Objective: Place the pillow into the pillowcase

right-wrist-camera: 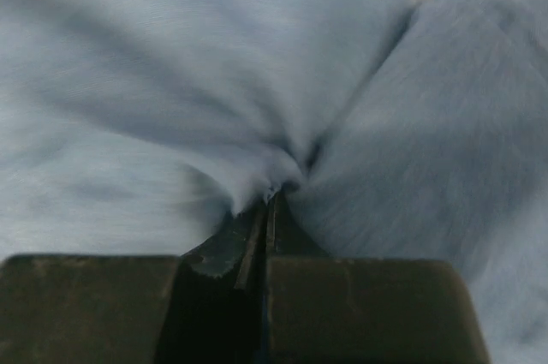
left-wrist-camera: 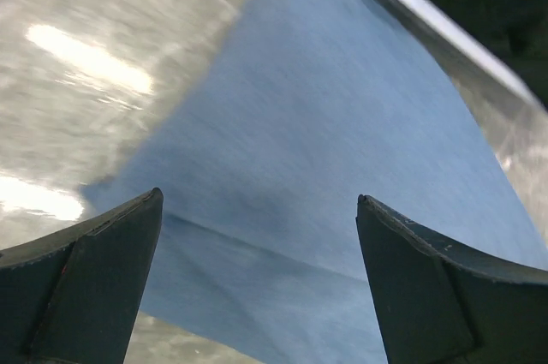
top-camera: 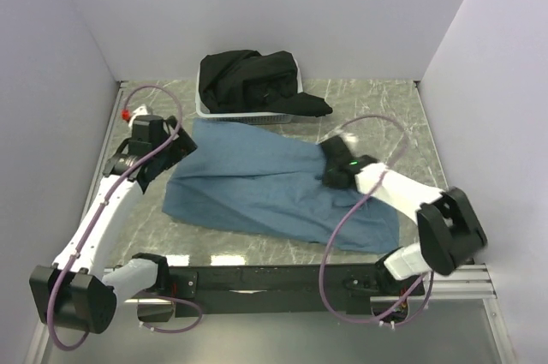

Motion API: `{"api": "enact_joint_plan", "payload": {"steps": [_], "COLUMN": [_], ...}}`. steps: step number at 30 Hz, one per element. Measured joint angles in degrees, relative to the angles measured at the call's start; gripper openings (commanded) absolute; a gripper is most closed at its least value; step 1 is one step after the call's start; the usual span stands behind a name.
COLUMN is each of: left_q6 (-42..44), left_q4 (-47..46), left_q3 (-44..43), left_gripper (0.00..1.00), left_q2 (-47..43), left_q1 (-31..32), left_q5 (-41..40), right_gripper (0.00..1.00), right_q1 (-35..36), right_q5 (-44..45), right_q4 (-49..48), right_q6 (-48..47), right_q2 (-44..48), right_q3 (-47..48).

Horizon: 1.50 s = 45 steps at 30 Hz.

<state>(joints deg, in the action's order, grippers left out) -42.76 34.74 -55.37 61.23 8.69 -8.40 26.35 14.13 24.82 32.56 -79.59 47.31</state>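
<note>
Two long arms, white on the straight parts and black at the chunky joints. On the left arm (top-camera: pixel 98 214), a thin purple-grey cable (top-camera: pixel 155 86) in big loops and a small red bit (top-camera: pixel 128 113) near the upper left. On the right arm (top-camera: pixel 390 188), the same kind of cable (top-camera: pixel 322 270) and a tiny green light (top-camera: pixel 354 163). Left gripper (left-wrist-camera: pixel 259 196) with two dark grey fingers (left-wrist-camera: pixel 86 295), wide and curved. Right gripper (right-wrist-camera: pixel 268 201) black too, with a flat boxy block (right-wrist-camera: pixel 360 313) along the bottom.
</note>
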Motion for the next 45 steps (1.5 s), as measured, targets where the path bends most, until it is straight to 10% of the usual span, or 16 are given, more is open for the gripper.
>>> {"api": "enact_joint_plan", "payload": {"steps": [9, 15, 24, 35, 41, 45], "left_q6": [-4.6, -5.1, -2.8, -7.4, -19.5, -30.9], "left_q4": [-2.9, -3.5, -6.3, 0.8, 3.9, -0.7], "left_q3": [5.3, 7.8, 8.1, 4.2, 4.2, 14.3], "left_gripper": [1.0, 0.99, 0.99, 0.93, 0.08, 0.01], "left_q2": [3.3, 3.3, 2.3, 5.1, 19.2, 7.5], "left_q1": [5.6, 5.6, 7.7, 52.6, 62.2, 59.8], "left_q5": [1.6, 2.3, 9.0, -5.7, -15.7, -16.5], "right_gripper": [0.0, 0.02, 0.63, 0.7, 0.7, 0.7], "right_q1": [28.7, 21.0, 11.0, -3.3, -3.9, -3.9], "right_q5": [-4.3, -9.4, -6.9, -7.6, -9.6, -10.5], "right_q4": [-7.1, -12.3, -7.5, -6.7, -7.9, -8.3], "right_q6": [7.3, 9.2, 8.9, 7.6, 7.1, 6.9], "right_q2": [-14.9, -5.8, 19.9, 19.6, 16.8, 16.4], "right_q3": [11.2, 2.8, -7.6, -13.3, -13.3, -13.3]}}
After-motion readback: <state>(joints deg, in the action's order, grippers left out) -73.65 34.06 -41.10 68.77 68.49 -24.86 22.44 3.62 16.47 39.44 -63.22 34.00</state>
